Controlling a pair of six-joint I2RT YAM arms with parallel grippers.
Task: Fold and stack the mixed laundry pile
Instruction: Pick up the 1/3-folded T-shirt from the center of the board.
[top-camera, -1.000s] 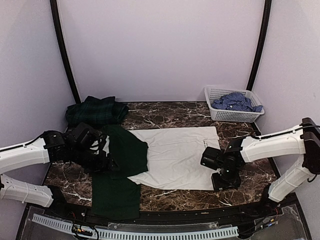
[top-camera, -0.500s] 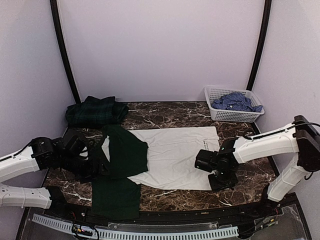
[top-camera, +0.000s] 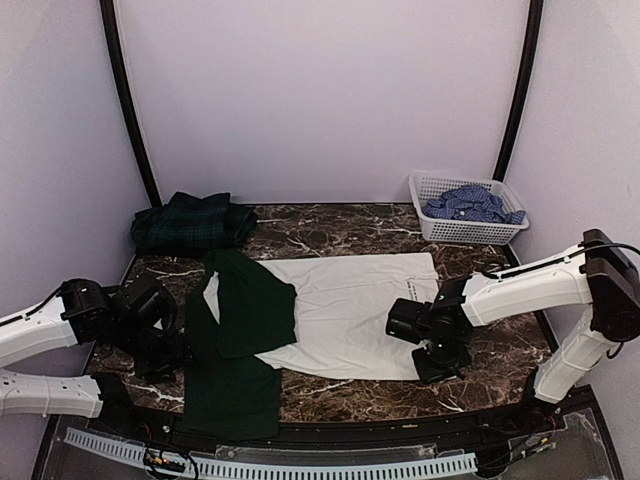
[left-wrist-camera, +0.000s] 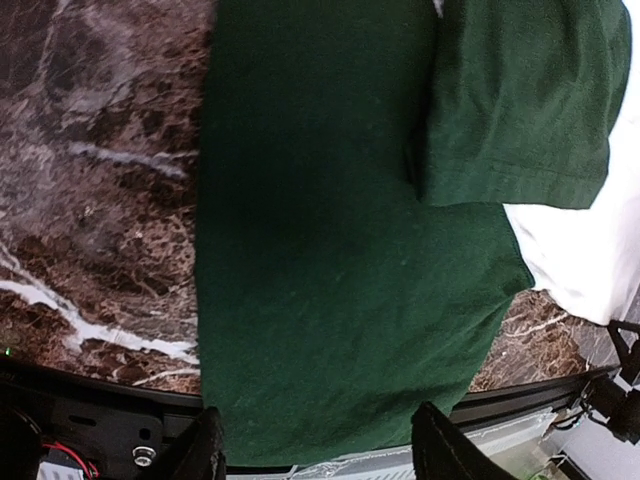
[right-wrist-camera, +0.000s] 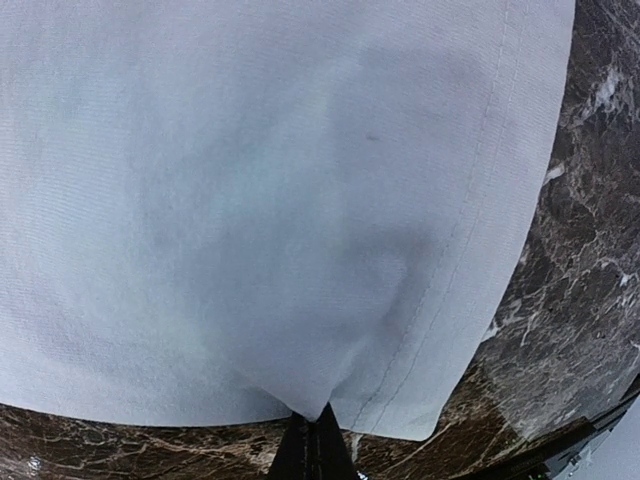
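While the white-and-green garment (top-camera: 350, 305) lies spread flat on the counter (top-camera: 330, 235), the right pincer (right-wrist-camera: 315, 450) is closed tight on its near right hem. The left pincer (left-wrist-camera: 322, 440) stands wide above the green part at the counter's near edge, gripping nothing. A green plaid garment (top-camera: 190, 222) sits back left; a blue checked shirt (top-camera: 470, 203) lies in the basket (top-camera: 470, 233).

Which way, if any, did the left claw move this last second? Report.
Yes: the left claw drew back left and nearer, away from the plaid garment.
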